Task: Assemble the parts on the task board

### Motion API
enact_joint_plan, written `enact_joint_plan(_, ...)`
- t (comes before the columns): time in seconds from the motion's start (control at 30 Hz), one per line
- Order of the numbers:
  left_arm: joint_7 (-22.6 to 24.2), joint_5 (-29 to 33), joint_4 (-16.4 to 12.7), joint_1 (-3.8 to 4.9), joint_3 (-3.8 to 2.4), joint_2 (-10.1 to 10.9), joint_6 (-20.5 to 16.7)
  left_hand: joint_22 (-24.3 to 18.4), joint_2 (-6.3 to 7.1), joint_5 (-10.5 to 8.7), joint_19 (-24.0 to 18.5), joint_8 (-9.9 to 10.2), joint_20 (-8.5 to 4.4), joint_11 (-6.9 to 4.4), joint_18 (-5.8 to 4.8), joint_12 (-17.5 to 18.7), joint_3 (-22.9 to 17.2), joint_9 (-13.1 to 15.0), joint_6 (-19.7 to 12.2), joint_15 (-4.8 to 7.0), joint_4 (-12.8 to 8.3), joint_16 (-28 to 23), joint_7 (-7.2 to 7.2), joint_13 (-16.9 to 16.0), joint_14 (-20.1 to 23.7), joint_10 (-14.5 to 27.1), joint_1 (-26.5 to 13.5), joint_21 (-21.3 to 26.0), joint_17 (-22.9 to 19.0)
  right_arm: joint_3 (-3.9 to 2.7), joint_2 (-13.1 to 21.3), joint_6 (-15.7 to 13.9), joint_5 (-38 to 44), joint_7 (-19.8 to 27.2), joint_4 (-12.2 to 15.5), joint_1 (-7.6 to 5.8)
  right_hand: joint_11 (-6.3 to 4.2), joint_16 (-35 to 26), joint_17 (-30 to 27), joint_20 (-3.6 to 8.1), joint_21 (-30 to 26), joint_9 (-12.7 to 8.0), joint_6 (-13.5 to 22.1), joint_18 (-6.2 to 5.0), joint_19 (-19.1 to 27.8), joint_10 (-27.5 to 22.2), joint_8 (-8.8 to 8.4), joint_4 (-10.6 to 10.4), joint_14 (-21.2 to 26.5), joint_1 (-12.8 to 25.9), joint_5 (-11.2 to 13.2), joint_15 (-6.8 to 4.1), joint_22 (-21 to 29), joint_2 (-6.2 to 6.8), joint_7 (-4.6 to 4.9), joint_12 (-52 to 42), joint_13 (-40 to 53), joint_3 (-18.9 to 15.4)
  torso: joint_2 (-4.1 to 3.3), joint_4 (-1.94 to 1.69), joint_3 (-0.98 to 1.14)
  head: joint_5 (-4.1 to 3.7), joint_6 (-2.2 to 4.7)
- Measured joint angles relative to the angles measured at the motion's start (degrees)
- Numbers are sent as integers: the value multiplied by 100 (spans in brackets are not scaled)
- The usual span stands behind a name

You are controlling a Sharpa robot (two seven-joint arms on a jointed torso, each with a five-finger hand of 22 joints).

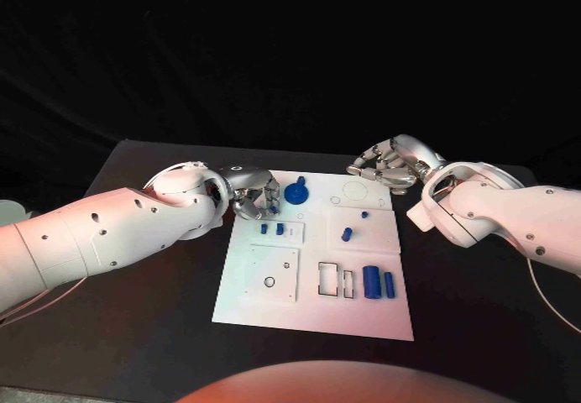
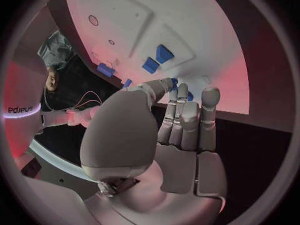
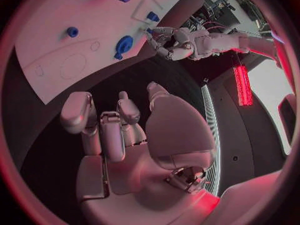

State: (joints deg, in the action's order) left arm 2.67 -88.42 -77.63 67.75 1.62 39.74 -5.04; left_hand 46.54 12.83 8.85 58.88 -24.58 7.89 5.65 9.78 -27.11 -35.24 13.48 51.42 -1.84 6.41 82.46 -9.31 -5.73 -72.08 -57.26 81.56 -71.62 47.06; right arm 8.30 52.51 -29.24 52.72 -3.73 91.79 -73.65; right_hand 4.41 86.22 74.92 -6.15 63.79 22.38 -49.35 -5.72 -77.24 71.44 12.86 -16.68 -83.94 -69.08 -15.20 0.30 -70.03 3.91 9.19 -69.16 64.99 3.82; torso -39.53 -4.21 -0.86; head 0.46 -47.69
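Where the left hand [image 1: 251,195] curls over the task board's [image 1: 317,315] far-left corner, any grasp there cannot be told; right hand [image 1: 385,170] loosely curled, holding nothing, beyond the far-right corner; blue parts [image 1: 373,282] on board, mid-tabletop

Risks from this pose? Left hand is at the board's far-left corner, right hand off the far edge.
1. The left hand sits over the task board beside the round blue part and two small blue pegs; a sweep might knock them.
2. Its fingers hide what is under them in the head view, so any grasp is unverified.
3. The right hand seems empty; reaching in may crowd the left.
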Motion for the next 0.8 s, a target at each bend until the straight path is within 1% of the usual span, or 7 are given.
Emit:
enact_joint_plan(0.1,2,21,42,-7,0,-27,11,0,0,0,0,0,0,0,0,0,0,0,0,0,0,0,0,0,0,0,0,0,0,0,-4,0,1,-1,0,0,0,0,0,0,0,0,0,0,0,0,0,0,0,0,0,0,0,0,0,0,0,0,-3,0,-1,3,1)
enact_joint_plan(0.17,4,28,74,-15,0,-45,16,0,0,0,0,0,0,20,0,0,0,0,0,0,0,0,0,0,0,-20,0,0,0,0,-5,0,1,-2,0,1,0,0,0,0,0,0,0,0,0,0,0,0,0,0,0,0,0,0,0,0,0,0,-4,0,2,4,2)
enact_joint_plan(0.4,7,31,181,-40,0,-84,15,-16,0,0,0,0,0,20,-1,27,0,-1,0,0,0,0,0,4,0,-20,0,0,-15,0,1,0,3,-5,4,2,0,0,-1,0,0,0,0,0,0,0,0,0,0,0,0,0,0,0,0,0,-1,0,-4,2,6,3,-4)
enact_joint_plan(0.7,7,13,208,-44,-1,-120,8,-16,0,0,0,0,0,20,0,28,0,-1,0,0,0,0,0,4,0,-20,0,0,-15,0,3,0,4,-8,7,2,0,0,-1,0,0,-1,0,0,0,0,0,0,0,0,0,0,1,0,0,0,-1,0,-4,4,7,-5,-8)
enact_joint_plan(0.8,7,6,208,-44,-2,-132,5,-28,0,0,0,0,0,-1,0,28,0,5,0,0,0,0,0,4,0,-41,0,0,-26,0,4,0,5,-8,7,2,0,0,-1,0,0,-1,0,0,0,0,0,-16,0,0,0,0,1,0,0,0,-1,-16,-4,3,6,-8,-9)
